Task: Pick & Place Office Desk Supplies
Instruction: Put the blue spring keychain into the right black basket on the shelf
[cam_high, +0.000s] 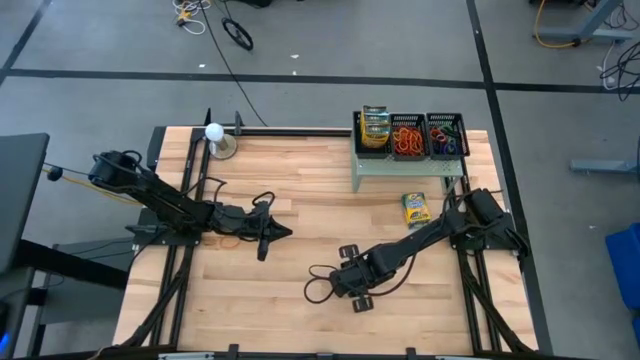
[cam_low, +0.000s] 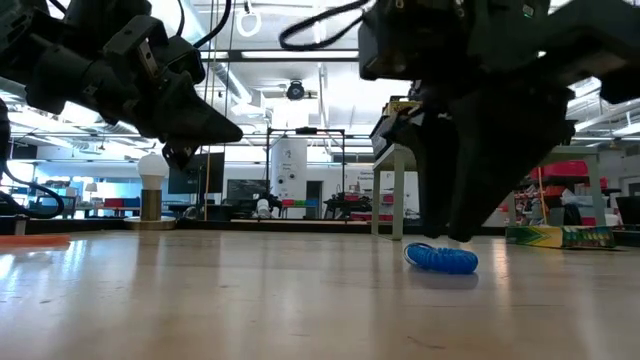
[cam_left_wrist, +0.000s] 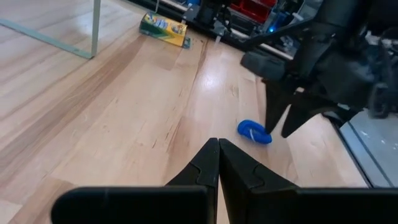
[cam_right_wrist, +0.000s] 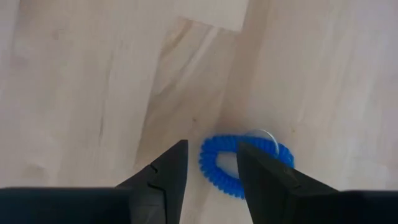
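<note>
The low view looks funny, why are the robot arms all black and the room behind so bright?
In the low view, bright ceiling lights behind turn both arms into dark shapes, and the table shines with glare; the blue coil stays clear. In the right wrist view, the coil looks sharp, while the near fingers look soft.
</note>
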